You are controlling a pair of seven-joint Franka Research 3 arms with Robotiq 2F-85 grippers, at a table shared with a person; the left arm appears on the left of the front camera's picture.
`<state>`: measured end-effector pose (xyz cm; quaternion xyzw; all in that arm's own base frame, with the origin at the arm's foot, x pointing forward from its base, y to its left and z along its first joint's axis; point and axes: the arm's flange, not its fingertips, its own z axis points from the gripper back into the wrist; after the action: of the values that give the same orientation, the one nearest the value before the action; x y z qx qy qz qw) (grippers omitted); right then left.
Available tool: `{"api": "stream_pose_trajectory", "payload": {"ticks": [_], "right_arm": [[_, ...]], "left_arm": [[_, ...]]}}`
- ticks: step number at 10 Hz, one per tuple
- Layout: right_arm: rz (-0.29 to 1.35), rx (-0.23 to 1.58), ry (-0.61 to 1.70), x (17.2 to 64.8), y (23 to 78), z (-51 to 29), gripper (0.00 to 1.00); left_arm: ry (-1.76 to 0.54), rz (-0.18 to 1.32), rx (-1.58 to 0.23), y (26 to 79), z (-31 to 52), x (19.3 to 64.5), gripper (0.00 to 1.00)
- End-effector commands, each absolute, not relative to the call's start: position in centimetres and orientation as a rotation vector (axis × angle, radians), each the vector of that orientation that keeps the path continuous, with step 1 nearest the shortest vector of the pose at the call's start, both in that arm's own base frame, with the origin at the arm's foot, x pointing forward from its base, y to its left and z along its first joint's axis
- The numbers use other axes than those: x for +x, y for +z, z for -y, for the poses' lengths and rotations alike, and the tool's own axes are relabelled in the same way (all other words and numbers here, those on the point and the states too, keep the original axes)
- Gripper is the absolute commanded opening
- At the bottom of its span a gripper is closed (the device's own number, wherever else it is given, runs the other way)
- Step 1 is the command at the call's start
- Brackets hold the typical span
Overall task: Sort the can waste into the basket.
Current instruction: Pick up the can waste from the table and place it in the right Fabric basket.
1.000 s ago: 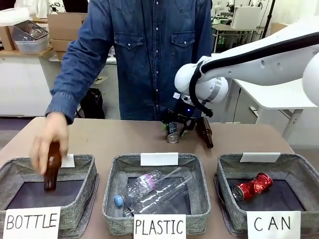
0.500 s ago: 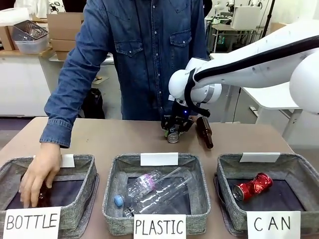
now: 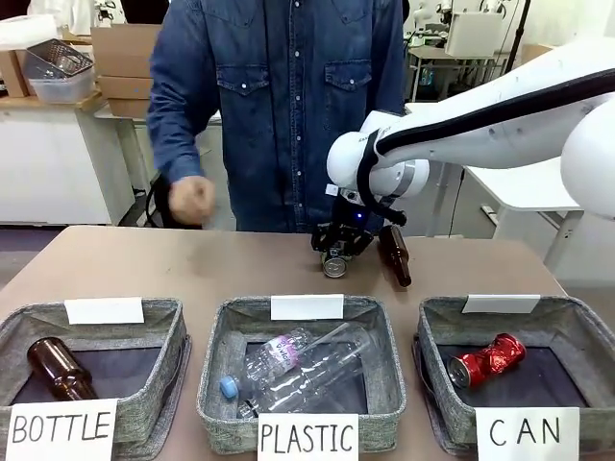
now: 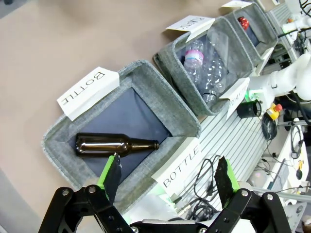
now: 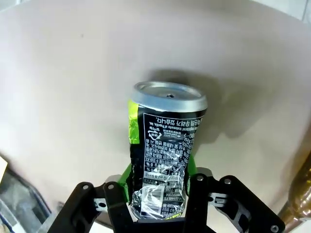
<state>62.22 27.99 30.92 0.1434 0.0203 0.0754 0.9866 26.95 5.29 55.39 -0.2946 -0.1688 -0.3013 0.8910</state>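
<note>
Right now the right gripper [image 3: 334, 252] has its green pads pinched on the dark can [image 5: 163, 145], which sits low over the table [image 3: 192, 269] near the middle of its far edge; whether the can touches the tabletop cannot be told. In the right wrist view the fingers clamp the can's crumpled lower part, while its silver end points away toward the brown surface. A brown glass bottle [image 3: 395, 254] lies on the table just beside the gripper, toward the right edge. The CAN basket [image 3: 567, 307] stands at the near right corner, well apart from the held can, and the crushed red can [image 3: 487, 359] lies on its dark bottom. The PLASTIC basket [image 3: 216, 384] stands at the middle of the near edge with clear plastic bottles [image 3: 298, 370] in it. The BOTTLE basket [image 3: 173, 375] stands at the near left corner with a second brown bottle [image 3: 60, 369] lying on its side inside. The left gripper [image 4: 167, 172] hangs above that basket's near rim with its fingers spread apart and nothing between them. The person stands at the far side, one hand [image 3: 193, 199] loosely curled and raised above the far left part of the table.
</note>
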Motion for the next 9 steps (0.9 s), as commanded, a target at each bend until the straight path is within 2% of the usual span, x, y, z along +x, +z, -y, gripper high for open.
{"api": "stream_pose_trajectory", "payload": {"ticks": [1, 3, 5, 6, 8, 9], "right_arm": [[-0.057, 0.344, 0.319, 59.8, 35.7, -24.4, 0.00], [-0.082, 0.345, 0.586, 53.5, 43.2, -17.7, 0.00], [-0.166, 0.370, 0.823, 45.4, 47.5, -10.2, 0.00], [-0.175, 0.431, 0.959, 41.8, 48.0, -7.4, 0.00], [-0.166, 0.483, 1.073, 36.4, 46.7, -3.1, 0.00], [-0.155, 0.497, 1.040, 34.4, 45.3, -2.1, 0.00]], "left_arm": [[-0.640, 0.349, -0.608, 55.4, -5.5, 26.9, 1.00], [-0.640, 0.349, -0.608, 55.4, -5.5, 26.9, 1.00], [-0.640, 0.349, -0.608, 55.4, -5.5, 26.9, 1.00], [-0.640, 0.349, -0.608, 55.4, -5.5, 26.9, 1.00], [-0.640, 0.349, -0.608, 55.4, -5.5, 26.9, 1.00], [-0.640, 0.349, -0.608, 55.4, -5.5, 26.9, 1.00]]}}
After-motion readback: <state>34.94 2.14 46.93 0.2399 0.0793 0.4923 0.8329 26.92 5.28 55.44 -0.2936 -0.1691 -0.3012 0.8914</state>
